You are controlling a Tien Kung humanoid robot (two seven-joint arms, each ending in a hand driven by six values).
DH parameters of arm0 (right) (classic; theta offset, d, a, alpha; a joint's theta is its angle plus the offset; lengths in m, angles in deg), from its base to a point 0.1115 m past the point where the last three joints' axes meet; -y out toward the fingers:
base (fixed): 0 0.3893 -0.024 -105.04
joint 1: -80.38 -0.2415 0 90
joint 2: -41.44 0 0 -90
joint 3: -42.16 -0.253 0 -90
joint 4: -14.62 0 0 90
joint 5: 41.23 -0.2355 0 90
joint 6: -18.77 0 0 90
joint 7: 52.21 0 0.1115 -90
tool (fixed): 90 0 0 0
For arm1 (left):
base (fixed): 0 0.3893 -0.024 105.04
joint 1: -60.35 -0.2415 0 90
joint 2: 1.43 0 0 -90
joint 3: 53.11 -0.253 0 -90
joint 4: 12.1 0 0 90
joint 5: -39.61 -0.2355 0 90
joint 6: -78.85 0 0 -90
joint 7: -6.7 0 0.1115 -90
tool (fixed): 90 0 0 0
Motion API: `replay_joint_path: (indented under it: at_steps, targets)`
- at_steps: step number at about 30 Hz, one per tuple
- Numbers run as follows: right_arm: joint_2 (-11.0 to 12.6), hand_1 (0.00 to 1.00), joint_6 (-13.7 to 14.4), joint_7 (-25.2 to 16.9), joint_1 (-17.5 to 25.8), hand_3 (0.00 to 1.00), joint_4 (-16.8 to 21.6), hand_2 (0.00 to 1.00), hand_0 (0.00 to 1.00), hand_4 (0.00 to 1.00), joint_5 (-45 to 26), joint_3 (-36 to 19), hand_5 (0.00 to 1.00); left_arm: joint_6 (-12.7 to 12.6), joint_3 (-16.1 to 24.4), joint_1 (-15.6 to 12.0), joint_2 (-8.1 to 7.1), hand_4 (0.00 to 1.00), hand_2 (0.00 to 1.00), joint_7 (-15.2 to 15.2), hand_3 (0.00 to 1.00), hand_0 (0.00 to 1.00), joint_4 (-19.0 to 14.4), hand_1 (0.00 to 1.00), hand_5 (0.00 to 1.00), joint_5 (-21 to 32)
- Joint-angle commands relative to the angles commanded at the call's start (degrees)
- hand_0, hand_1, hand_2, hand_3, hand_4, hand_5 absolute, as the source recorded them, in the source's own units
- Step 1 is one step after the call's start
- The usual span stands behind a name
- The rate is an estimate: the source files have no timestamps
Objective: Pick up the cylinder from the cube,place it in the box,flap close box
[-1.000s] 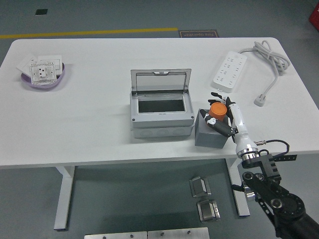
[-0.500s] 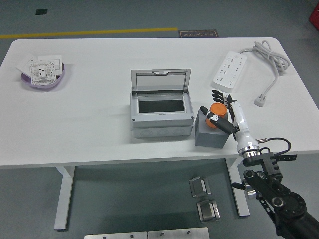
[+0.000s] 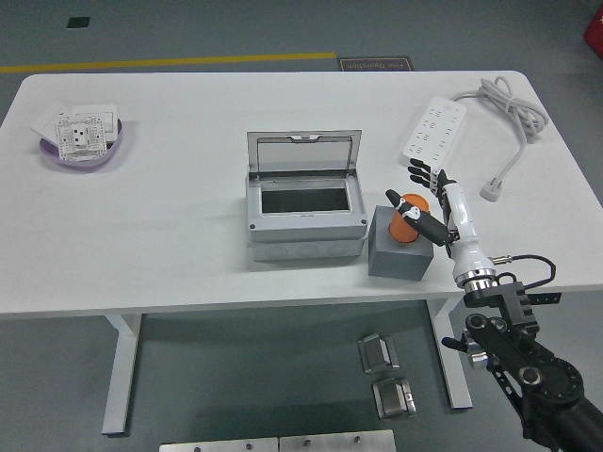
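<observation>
An orange cylinder (image 3: 405, 223) stands slightly tilted on top of the grey cube (image 3: 396, 251), right of the box. My right hand (image 3: 410, 193) comes in from the lower right and is open around the cylinder: its thumb (image 3: 417, 222) lies across the front and its fingers (image 3: 421, 173) stand spread behind it, clear of it. The grey box (image 3: 303, 226) sits at the table's middle with its clear lid (image 3: 303, 152) standing up and its inside dark. My left arm is out of view.
A white power strip (image 3: 434, 131) lies behind the hand, its cable (image 3: 509, 108) and plug (image 3: 491, 191) to the right. A purple bowl (image 3: 58, 158) holding white socket plates sits far left. The table's near edge runs just below the cube.
My right hand has shifted a little to the right and has opened wider around the cylinder, which now leans on the cube.
</observation>
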Motion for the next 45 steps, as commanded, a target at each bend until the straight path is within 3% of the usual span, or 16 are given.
replay_joint_path:
  at_steps: [10, 11, 16, 17, 25, 45]
  targets:
    - [0.9, 0.81, -1.31, -0.48, 1.17, 0.838, 4.75, 0.809, 0.877, 0.995, -3.51, -2.85, 0.498, 0.04, 0.03, -0.17, -0.32, 0.481, 0.546, 0.04, 0.587, 0.632, 0.0, 0.583, 0.05, -0.22]
    - [0.91, 0.809, -1.42, -0.46, 1.23, 0.839, 5.02, 0.81, 0.867, 0.998, -3.9, -2.96, 0.624, 0.04, 0.18, -0.21, -0.28, 0.481, 0.545, 0.05, 0.586, 0.632, 0.0, 0.582, 0.051, -0.36]
    - [0.83, 0.809, -2.02, -0.23, 1.55, 0.839, 6.53, 0.81, 0.867, 0.998, -5.38, -3.78, 0.624, 0.07, 0.58, -0.34, -0.02, 0.481, 0.545, 0.14, 0.586, 0.632, 0.0, 0.582, 0.051, -0.71]
    - [0.85, 0.81, -2.08, -0.18, 1.66, 0.838, 6.89, 0.809, 0.867, 0.994, -5.42, -4.02, 0.773, 0.05, 0.52, -0.32, -0.02, 0.481, 0.544, 0.17, 0.584, 0.632, 0.0, 0.582, 0.052, -0.63]
    - [1.32, 0.809, -2.08, 0.73, 2.14, 0.839, 9.34, 0.807, 0.867, 0.984, -4.05, -6.66, 0.799, -0.05, 0.97, -0.02, -0.48, 0.481, 0.544, 0.36, 0.584, 0.631, 0.0, 0.581, 0.053, -0.89]
    - [2.04, 0.808, -2.11, 1.94, 2.28, 0.833, 11.18, 0.803, 0.868, 0.964, -2.56, -9.99, 0.791, -0.07, 1.71, 0.45, -0.84, 0.478, 0.542, 0.59, 0.581, 0.631, 0.0, 0.581, 0.054, -1.78]
